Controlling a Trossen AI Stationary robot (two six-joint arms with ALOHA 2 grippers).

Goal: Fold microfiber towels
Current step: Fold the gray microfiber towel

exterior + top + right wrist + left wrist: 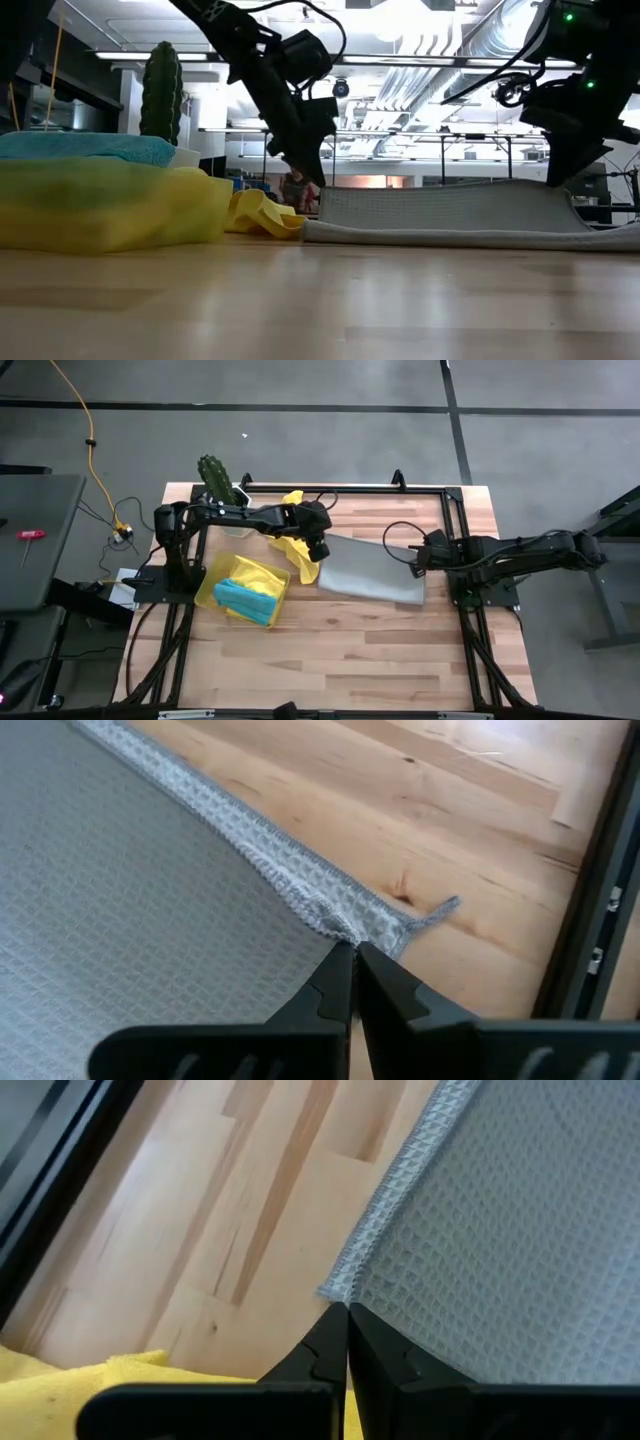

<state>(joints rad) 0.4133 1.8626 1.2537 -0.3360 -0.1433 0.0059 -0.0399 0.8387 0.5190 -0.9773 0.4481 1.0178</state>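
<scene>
High view gives you the grey towel [372,573] folded in the middle of the wooden table [350,660], a long strip with one end toward each arm. You have the left gripper [322,552] at the strip's left far corner; the left wrist view shows its two dark fingers [322,1352] pressed together with the waffle-weave corner pinched at their tips. You have the right gripper [418,563] at the opposite far corner, and in the right wrist view its fingers [335,982] are likewise closed on the hemmed corner, where a small loop of the hem sticks out. From the low view you can see the whole far edge held up off the wood between the two grippers while only the near part of the cloth rests on it. Just beside the left end lies a crumpled yellow towel [297,552], touching the grey one. Nearer the table's left edge you see the translucent yellow tray [211,586], which holds a yellow towel [256,573] and a turquoise towel [246,601]. Behind it, at the far left corner, stands a potted cactus [216,477].
</scene>
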